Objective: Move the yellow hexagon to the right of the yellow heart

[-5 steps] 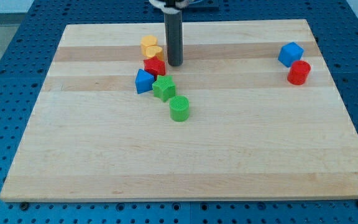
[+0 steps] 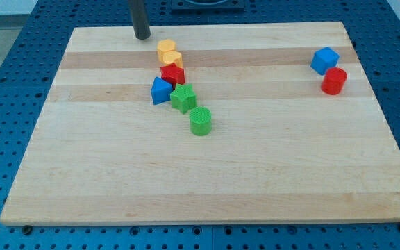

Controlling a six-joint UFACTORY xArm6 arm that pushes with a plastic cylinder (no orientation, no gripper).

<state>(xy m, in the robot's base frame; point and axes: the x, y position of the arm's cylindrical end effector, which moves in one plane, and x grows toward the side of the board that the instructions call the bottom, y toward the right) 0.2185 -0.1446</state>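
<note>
Pale matt wooden board (image 2: 255, 167), ribbed plastic green cylinder (image 2: 201, 121), perforated blue table (image 2: 5, 83)

No readable text, labels, brand names, numbers or signs appear anywhere in the view. The wooden board (image 2: 207, 167) shows only plain grain, the coloured blocks carry no markings, and the blue perforated surface (image 2: 19, 42) around the board has only rows of holes. The dark rod at the upper left of the frame is unmarked too.
</note>
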